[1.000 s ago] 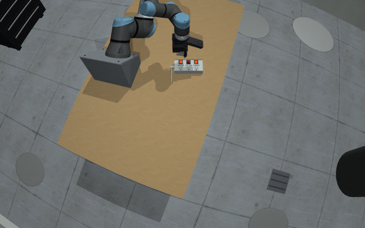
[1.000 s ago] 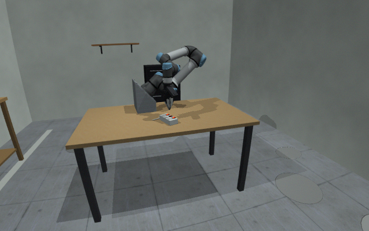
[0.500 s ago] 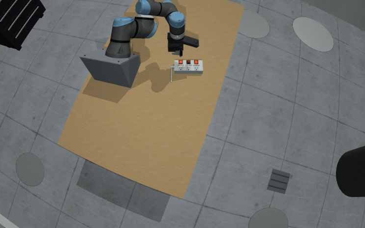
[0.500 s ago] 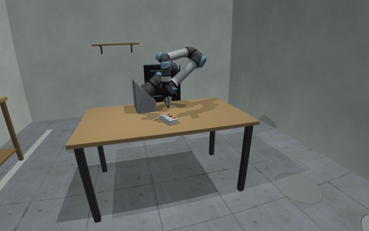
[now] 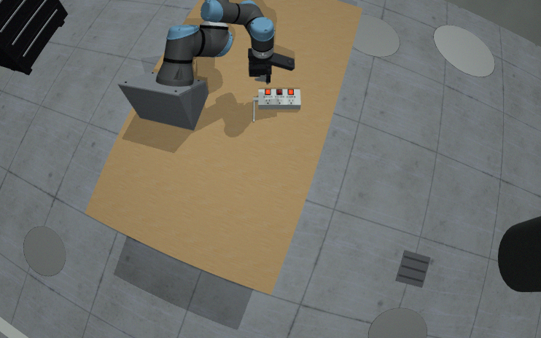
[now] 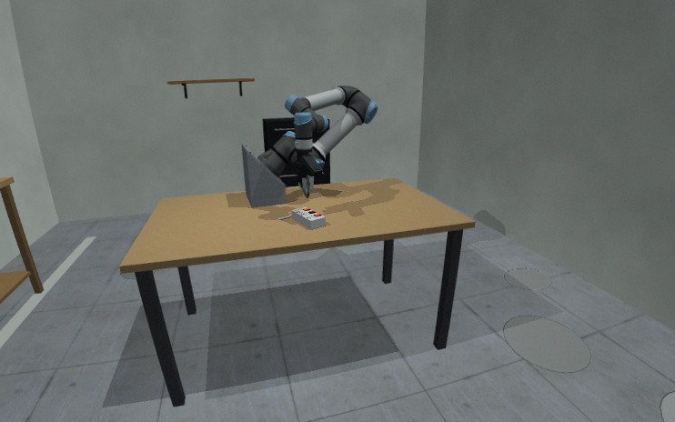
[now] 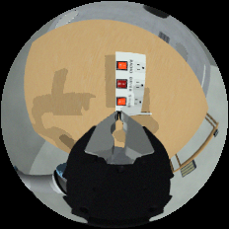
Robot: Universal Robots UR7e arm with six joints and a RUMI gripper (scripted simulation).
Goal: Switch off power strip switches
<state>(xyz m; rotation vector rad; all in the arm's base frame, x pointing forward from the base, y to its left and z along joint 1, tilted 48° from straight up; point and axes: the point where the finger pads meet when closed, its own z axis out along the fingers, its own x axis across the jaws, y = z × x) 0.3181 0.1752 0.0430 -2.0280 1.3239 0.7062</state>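
While the arm (image 6: 329, 137) bends over the far half of the table (image 6: 225, 230), its claw (image 6: 307, 194) hangs above the wood with the tips pressed together and nothing between them. From the wrist view the two grey fingers meet in a point aimed at the near end of the strip (image 7: 129, 81), short of touching it. That white strip (image 5: 278, 100) lies flat, face up, just beside the claw (image 5: 267, 78), and a short cable stub (image 5: 254, 110) sticks out from its end on the side of the arm's grey base (image 5: 161, 103). Its three rocker switches sit in a row: the two outer ones (image 5: 267, 91) (image 5: 290, 91) glow bright red, and the middle one (image 5: 278, 91) looks darker. Labels beside them are too small to read.
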